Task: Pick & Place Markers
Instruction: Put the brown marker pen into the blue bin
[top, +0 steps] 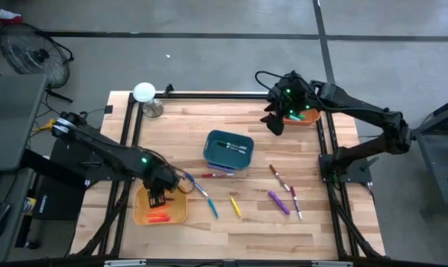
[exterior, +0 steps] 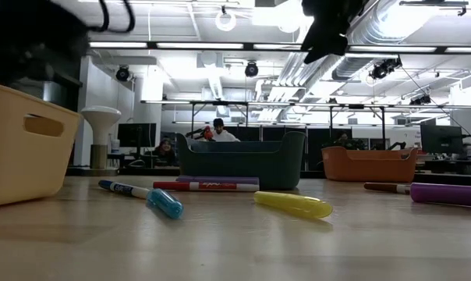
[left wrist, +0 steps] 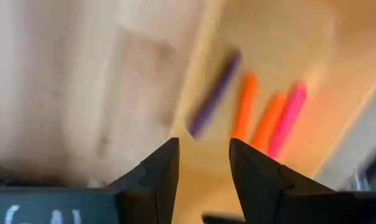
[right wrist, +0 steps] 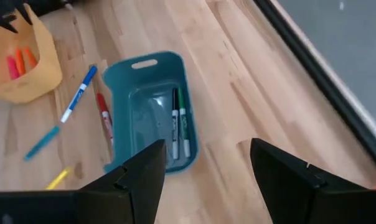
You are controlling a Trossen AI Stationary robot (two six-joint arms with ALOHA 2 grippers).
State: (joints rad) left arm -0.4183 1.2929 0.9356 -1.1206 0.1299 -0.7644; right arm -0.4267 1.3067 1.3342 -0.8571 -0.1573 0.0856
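Observation:
My left gripper [top: 157,197] hangs open over the yellow bin [top: 178,213] at the table's near left. In the left wrist view its fingers [left wrist: 203,144] are empty. Beyond them, inside the bin, are a blurred purple marker [left wrist: 214,93], two orange markers [left wrist: 245,106] and a pink one [left wrist: 290,117]. My right gripper [top: 274,122] is open and empty [right wrist: 206,144], raised by the orange bin [top: 304,116] at the far right. Loose markers lie flat on the table: red [top: 216,175], blue [top: 199,186], yellow [top: 235,207], purple [top: 278,202].
A teal bin [top: 228,150] sits mid-table with a black and a green marker [right wrist: 178,121] lying in it. A white lamp-like stand [top: 145,95] is at the far left corner. More markers [top: 280,178] lie right of centre. Bare wood shows along the near edge.

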